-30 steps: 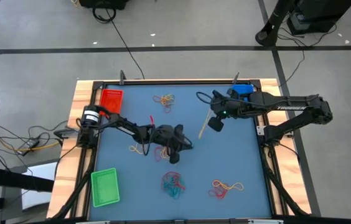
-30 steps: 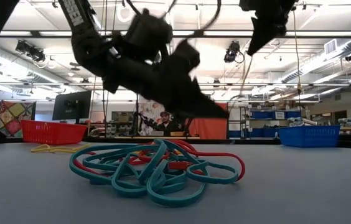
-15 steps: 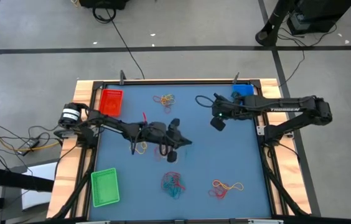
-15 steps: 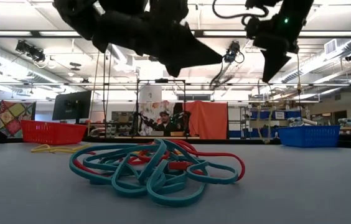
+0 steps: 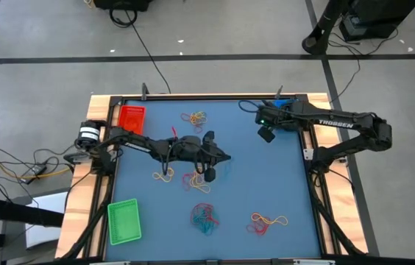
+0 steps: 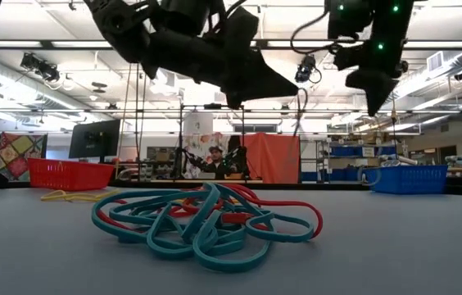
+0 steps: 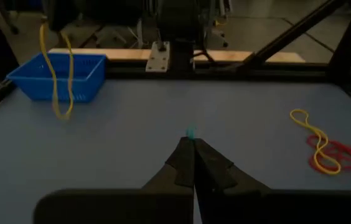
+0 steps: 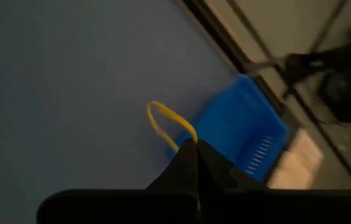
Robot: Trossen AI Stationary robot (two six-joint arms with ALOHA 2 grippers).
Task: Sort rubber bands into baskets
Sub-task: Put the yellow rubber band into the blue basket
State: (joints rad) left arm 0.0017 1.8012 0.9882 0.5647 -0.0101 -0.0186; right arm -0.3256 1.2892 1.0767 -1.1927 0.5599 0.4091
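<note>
Transport step is what I'm running now: right gripper (image 8: 191, 146) is pinching a yellow band (image 8: 169, 127) with jaws fully closed on it, loop dangling free, and it is hanging above the far right of the table, just beside the blue basket (image 8: 244, 127). In the high view the right gripper (image 5: 267, 133) is sitting near the basket corner, not clearly over it.

Left gripper (image 7: 192, 158) is hovering over mid-table, jaws pressed together; a speck of teal (image 7: 190, 132) is showing at the tips, so I'm judging it is nipping a teal band, though hardly any of the band shows. From above the left gripper (image 5: 209, 163) is hanging next to a small loose pile (image 5: 196, 181).

Other bands are lying in clumps: a tangle near the far edge (image 5: 194, 118), a teal-and-red knot toward the near edge (image 5: 204, 217), a red-yellow cluster at near right (image 5: 268, 221). Red basket (image 5: 131, 119) is sitting at far left, green basket (image 5: 124, 221) at near left.

Next move, as I'm judging it: I'm needing to carry the right gripper on until the loop hangs inside the blue walls, then open. Risk I'm seeing is the band draping over the rim. Yellow into blue also looks like a colour mismatch, so I'm flagging that.
</note>
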